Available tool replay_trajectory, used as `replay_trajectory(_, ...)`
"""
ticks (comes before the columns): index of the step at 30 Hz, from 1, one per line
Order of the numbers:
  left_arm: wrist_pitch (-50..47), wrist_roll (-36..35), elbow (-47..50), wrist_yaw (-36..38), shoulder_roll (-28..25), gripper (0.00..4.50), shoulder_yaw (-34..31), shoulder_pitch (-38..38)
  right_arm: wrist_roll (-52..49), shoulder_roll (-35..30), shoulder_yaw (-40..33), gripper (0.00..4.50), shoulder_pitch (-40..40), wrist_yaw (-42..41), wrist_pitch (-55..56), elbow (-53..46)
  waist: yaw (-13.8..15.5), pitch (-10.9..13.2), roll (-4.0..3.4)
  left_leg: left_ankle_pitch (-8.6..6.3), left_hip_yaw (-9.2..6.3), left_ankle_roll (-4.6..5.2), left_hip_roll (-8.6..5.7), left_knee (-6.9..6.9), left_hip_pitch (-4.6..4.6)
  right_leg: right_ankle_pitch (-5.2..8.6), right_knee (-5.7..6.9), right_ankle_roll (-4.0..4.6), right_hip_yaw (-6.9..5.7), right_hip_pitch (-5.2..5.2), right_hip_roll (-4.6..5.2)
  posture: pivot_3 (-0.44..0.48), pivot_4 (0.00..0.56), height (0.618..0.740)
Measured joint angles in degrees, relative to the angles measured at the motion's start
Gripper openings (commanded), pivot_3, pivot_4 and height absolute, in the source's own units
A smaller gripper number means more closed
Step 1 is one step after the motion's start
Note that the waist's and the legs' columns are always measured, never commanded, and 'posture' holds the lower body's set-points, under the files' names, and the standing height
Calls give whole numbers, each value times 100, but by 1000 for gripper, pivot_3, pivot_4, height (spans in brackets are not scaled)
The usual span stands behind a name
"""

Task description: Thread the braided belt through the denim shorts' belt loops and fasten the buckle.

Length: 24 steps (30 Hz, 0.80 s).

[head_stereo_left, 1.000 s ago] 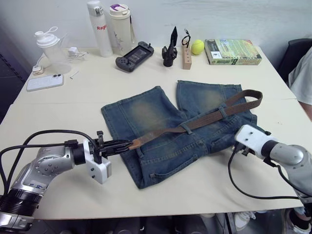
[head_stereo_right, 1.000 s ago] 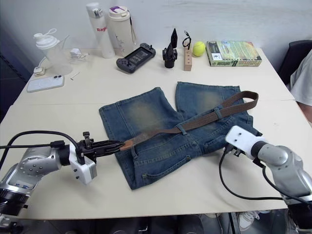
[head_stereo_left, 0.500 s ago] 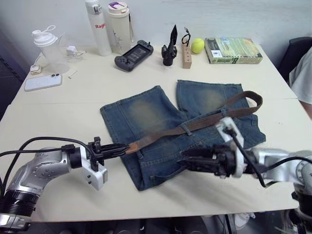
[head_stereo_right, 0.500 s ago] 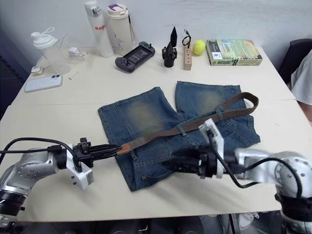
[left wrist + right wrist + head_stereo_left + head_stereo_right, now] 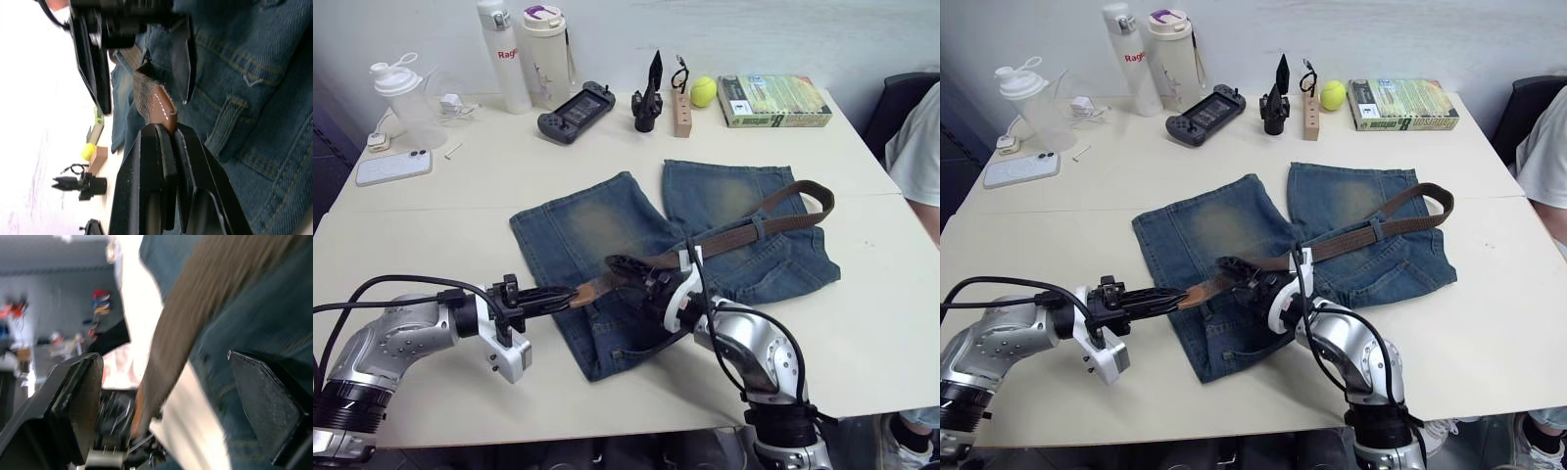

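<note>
At the shorts' near edge, the right end effector (image 5: 625, 272) has swung across, fingers spread around the braided belt (image 5: 734, 235), whose tip the left end effector (image 5: 570, 292) pinches over the denim shorts (image 5: 597, 225), readying a handover.

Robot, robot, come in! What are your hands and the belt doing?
Left gripper shut on belt tip. Right gripper open, straddling belt beside it. Belt lies across shorts, through some loops. Nothing in the way.

Cream table (image 5: 421, 225), pale wall (image 5: 783, 29)
</note>
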State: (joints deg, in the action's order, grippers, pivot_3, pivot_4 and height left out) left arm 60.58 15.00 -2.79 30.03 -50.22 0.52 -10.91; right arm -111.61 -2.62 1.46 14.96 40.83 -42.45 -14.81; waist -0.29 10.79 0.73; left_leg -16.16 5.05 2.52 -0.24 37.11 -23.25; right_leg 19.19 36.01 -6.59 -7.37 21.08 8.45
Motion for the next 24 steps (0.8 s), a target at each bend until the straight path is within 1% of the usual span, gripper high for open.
replay_trajectory(1, -5, 0, -1, 0, -7, 0, 0, 21, 0, 6, -38, 4383, -1, 30, 10, 8, -4, 0, 0, 0, 3, 0, 2, -2, 0, 0, 2, 0, 3, 5, 0, 0, 150, 740)
replay_trajectory(2, -9, 0, 0, 0, -13, 0, 0, 29, 0, 7, -62, 4159, -2, 69, 17, 16, -9, 0, 0, 0, 8, 0, 5, -3, -1, 0, 4, 0, 7, 10, 0, 0, 150, 740)
replay_trajectory(4, -9, 0, -1, 0, -32, 0, -1, 29, 0, 8, -69, 3569, -9, 115, 22, 15, -29, 0, 0, 0, 19, -1, 10, -5, -1, 0, 9, 0, 16, 20, 1, 0, 150, 740)
replay_trajectory(6, -9, 3, -1, 0, -36, 0, -1, 27, 0, 5, -45, 2725, -32, 124, 3, 12, -54, 0, 0, 0, 25, -1, 12, -7, -1, 0, 12, 1, 21, 25, 1, 0, 150, 740)
replay_trajectory(7, -9, 12, -1, 0, -36, 0, -1, 26, 0, 1, -20, 2206, -48, 121, -7, 4, -65, 0, 0, 0, 26, 0, 12, -6, -2, 0, 14, 1, 23, 28, 2, 0, 150, 740)
replay_trajectory(8, -9, 30, -2, 0, -36, 0, -1, 26, -1, -12, 17, 1915, -60, 113, -13, -15, -82, 0, 0, 0, 27, 0, 12, -6, -3, 0, 14, 0, 27, 29, 2, 0, 150, 740)
replay_trajectory(9, -9, 36, -2, 0, -36, 0, -1, 25, -1, -17, 26, 1310, -60, 110, -13, -22, -89, 0, 0, 0, 28, 0, 11, -6, -3, 0, 14, 0, 27, 29, 2, 0, 150, 740)
replay_trajectory(11, -10, 69, -1, 0, -36, 0, -1, 24, -4, -41, 50, 355, -59, 101, 4, -33, -116, 0, 0, 0, 28, 1, 11, -6, -3, 0, 14, 0, 32, 29, 3, 0, 150, 740)
replay_trajectory(12, -12, 84, -2, 1, -36, 0, -1, 24, -4, -41, 49, 79, -59, 96, 27, -33, -125, 0, 0, 0, 29, 1, 11, -7, -3, 0, 13, 0, 34, 30, 4, 0, 150, 740)
replay_trajectory(16, -49, 78, 5, 1, -37, 0, 0, 25, -29, -37, 64, 79, -56, 11, 117, -33, -134, 0, 0, 0, 30, 1, 12, -8, -3, 0, 14, 0, 50, 34, 3, 0, 150, 740)
replay_trajectory(18, -161, -50, 48, 15, -42, 818, 2, 61, -30, -63, 61, 0, -24, -76, 131, -29, -134, 0, 0, 0, 31, 1, 12, -8, -4, 0, 14, 0, 60, 34, 4, 0, 150, 740)
replay_trajectory(19, -263, -202, 100, 33, -49, 1148, 7, 102, -29, -100, 61, 0, -1, -138, 129, -26, -135, 0, 0, -1, 31, 1, 12, -7, -4, 0, 14, 0, 69, 34, 5, 0, 150, 740)
replay_trajectory(20, -382, -373, 180, 67, -64, 1571, 10, 158, -29, -141, 55, 0, 14, -187, 128, -24, -135, 0, 0, -1, 31, 1, 13, -7, -4, 0, 13, 0, 76, 34, 6, 0, 150, 740)
replay_trajectory(24, -1325, -1202, 682, 453, -272, 3313, 60, 470, -23, -264, 43, 0, 37, -350, 131, -4, -141, 0, 0, -1, 32, 2, 13, -7, -4, 0, 13, 1, 90, 35, 5, 0, 150, 740)
